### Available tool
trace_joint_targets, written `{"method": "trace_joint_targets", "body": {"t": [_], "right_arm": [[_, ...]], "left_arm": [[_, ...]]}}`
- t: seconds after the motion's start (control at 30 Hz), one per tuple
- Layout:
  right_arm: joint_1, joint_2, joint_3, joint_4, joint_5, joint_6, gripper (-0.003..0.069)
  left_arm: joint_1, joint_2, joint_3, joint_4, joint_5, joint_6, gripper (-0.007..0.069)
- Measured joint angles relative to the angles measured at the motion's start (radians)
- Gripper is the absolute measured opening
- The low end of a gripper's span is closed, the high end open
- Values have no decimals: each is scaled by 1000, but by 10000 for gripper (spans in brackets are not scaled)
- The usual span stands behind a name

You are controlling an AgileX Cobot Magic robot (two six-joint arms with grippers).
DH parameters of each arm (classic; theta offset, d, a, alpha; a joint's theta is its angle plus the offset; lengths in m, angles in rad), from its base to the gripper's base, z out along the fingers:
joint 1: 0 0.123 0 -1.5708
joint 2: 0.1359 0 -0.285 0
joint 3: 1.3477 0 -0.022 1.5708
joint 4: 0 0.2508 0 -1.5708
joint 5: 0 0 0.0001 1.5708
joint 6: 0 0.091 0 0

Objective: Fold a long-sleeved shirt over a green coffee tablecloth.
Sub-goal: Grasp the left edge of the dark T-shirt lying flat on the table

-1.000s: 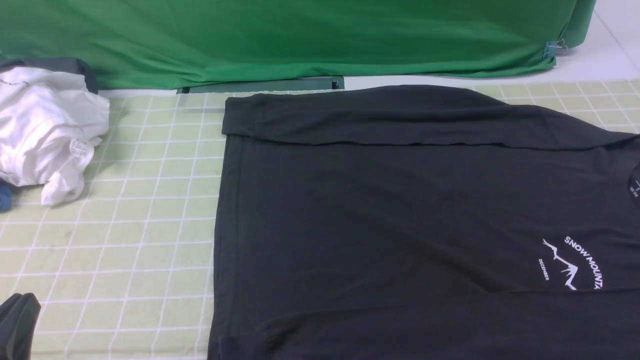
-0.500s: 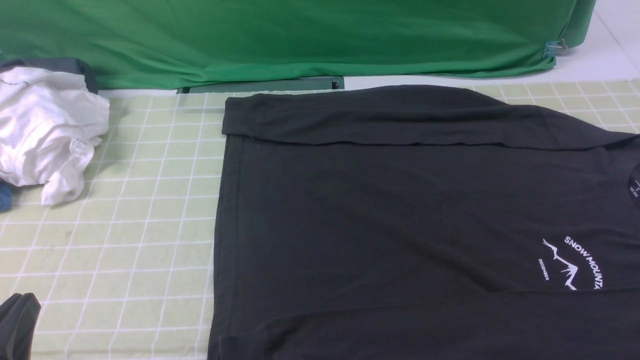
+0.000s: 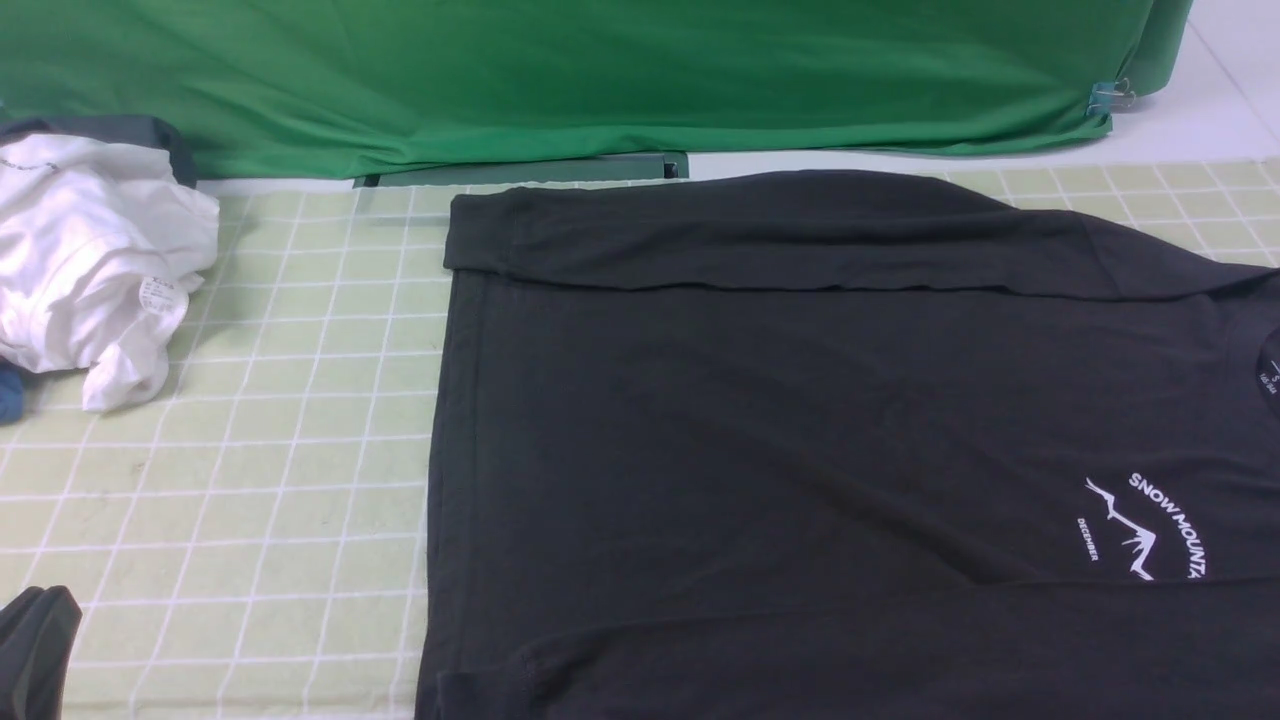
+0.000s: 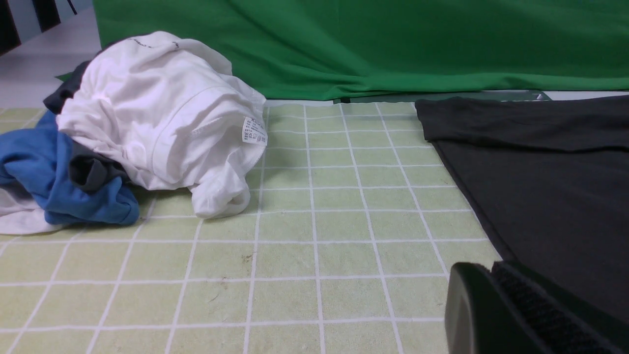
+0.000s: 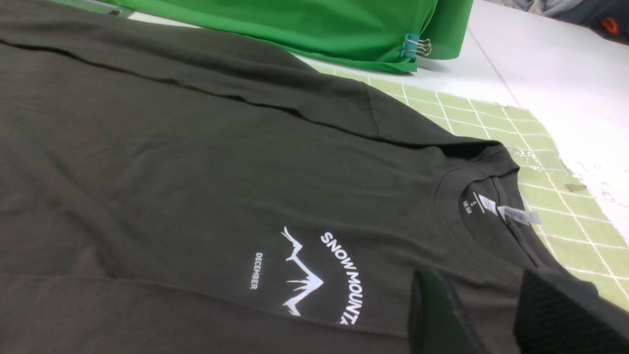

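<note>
The long-sleeved shirt [image 3: 800, 430] lies flat on the green coffee tablecloth [image 3: 270, 450], its collar [image 5: 484, 206] toward the right. The far sleeve is folded across its far edge, and another fold runs along the near edge. Its white mountain print [image 3: 1145, 525] faces up. My left gripper [image 4: 494, 268] is shut with nothing in it. It hovers over the tablecloth [image 4: 314, 246] just left of the shirt's hem [image 4: 550, 187] and shows as a dark shape [image 3: 35, 650] in the front view. My right gripper [image 5: 484, 295] is open above the shirt [image 5: 196, 162], between print [image 5: 314, 275] and collar.
A crumpled white garment [image 3: 90, 270] sits on a blue cloth [image 4: 59, 172] at the far left. Plain deep green fabric [image 3: 600, 70] hangs along the back, held by a binder clip [image 3: 1110, 95]. White tabletop [image 5: 555, 73] lies beyond the tablecloth's right edge.
</note>
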Motion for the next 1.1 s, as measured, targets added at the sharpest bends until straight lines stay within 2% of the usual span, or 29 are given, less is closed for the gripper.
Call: {"method": "trace_joint_targets", "body": {"t": [0.2, 0.3, 0.33, 0.43, 0.5, 0.57, 0.63, 0.87, 1.0, 1.03, 1.1], "right_arm": [[0, 0, 0, 0, -49, -1, 245], [0, 0, 0, 23, -93, 26, 245], [0, 0, 0, 109, -126, 142, 245], [0, 0, 0, 267, -162, 399, 245], [0, 0, 0, 303, -176, 520, 245], [0, 0, 0, 319, -179, 576, 245], [0, 0, 0, 326, -181, 603, 245], [0, 0, 1, 331, -206, 628, 239], [0, 0, -2, 331, -248, 592, 171], [0, 0, -32, 332, -248, 542, 92], [0, -1, -112, 335, -254, 464, 32]], "left_arm": [[0, 0, 0, 0, -1, 0, 35], [0, 0, 0, -115, -20, -57, 35], [0, 0, 0, -289, -47, -156, 35], [0, 0, 0, -629, -61, -348, 35], [0, 0, 0, -761, -57, -405, 35], [0, 0, 0, -802, -56, -426, 35], [0, 0, 0, -791, -58, -439, 35], [0, 0, 0, -773, -71, -446, 35], [0, 0, 0, -830, -44, -446, 35], [0, 0, -6, -846, -1, -446, 35], [0, 0, -53, -852, 59, -445, 35]]}}
